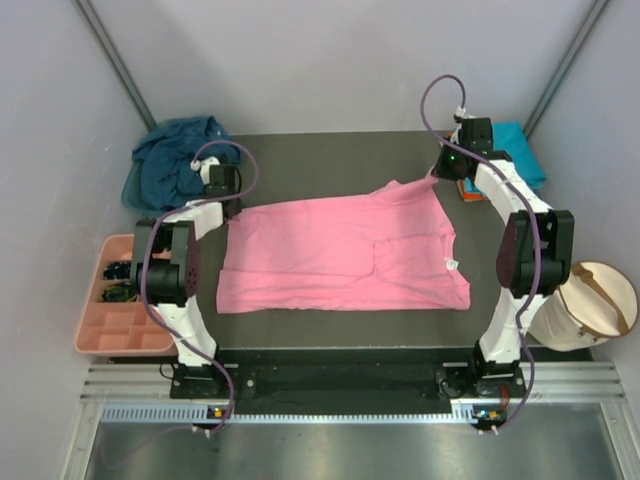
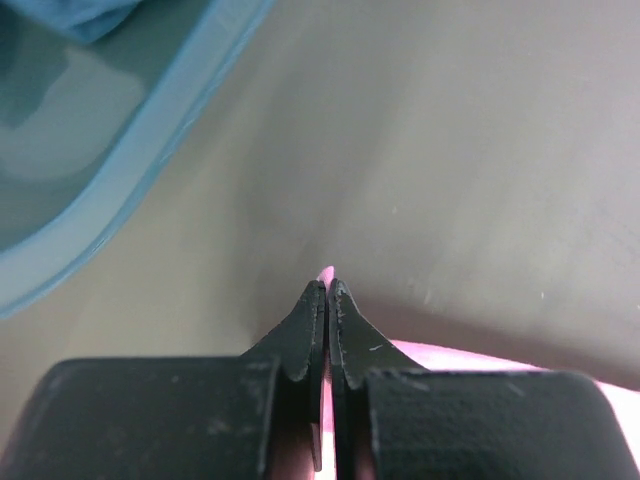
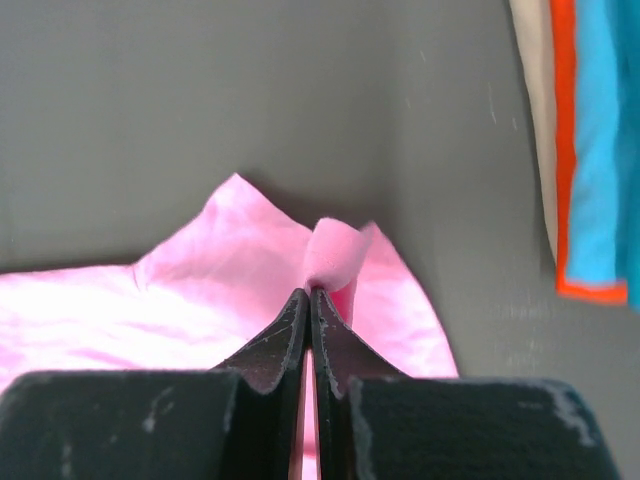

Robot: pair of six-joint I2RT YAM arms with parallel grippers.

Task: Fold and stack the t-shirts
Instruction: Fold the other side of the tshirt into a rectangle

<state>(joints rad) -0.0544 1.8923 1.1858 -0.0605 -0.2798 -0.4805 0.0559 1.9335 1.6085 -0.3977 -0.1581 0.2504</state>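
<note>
A bright pink t-shirt (image 1: pixel 340 255) lies spread flat across the middle of the dark table. My left gripper (image 1: pixel 232 207) is shut on its far left corner, and a sliver of pink cloth shows between the tips (image 2: pixel 327 285). My right gripper (image 1: pixel 440 175) is shut on the far right corner, lifting a small peak of pink cloth (image 3: pixel 335 250) off the table. A dark blue t-shirt (image 1: pixel 175 165) sits crumpled at the back left. A turquoise t-shirt (image 1: pixel 520 150) lies on an orange one (image 3: pixel 563 120) at the back right.
A teal basin (image 2: pixel 120 150) stands just beyond my left gripper, under the dark blue shirt. A salmon-pink compartment tray (image 1: pixel 120 315) with small dark parts sits at the left table edge. A white round bag (image 1: pixel 595 305) stands on the table at the right side.
</note>
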